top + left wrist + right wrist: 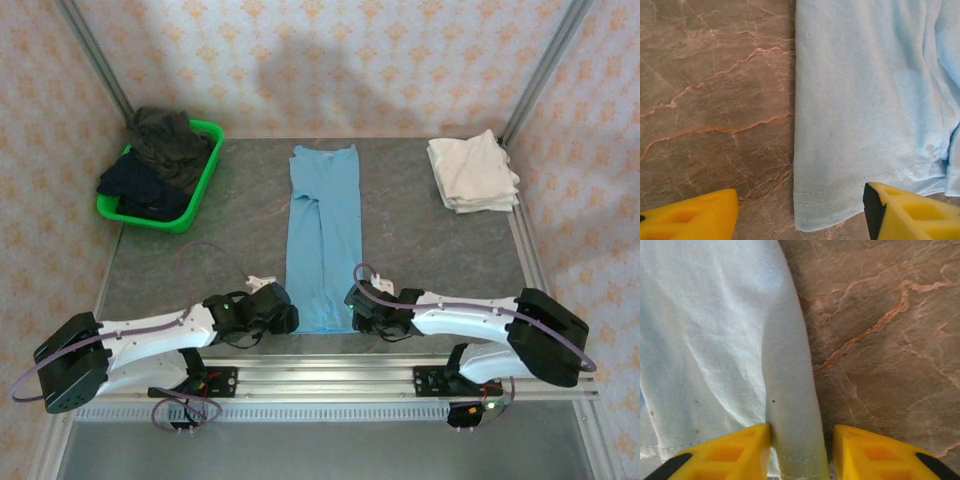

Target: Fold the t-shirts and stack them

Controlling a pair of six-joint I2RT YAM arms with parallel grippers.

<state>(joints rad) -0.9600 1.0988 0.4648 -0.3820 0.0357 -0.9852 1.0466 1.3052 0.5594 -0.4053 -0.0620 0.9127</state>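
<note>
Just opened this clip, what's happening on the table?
A sky-blue t-shirt is partway folded, lying as a long strip in the middle of the table. The left end effector and right end effector sit open at its near hem corners, straddling the cloth edges. A folded cream stack waits far right; a green basket of dark clothes sits far left.
</note>
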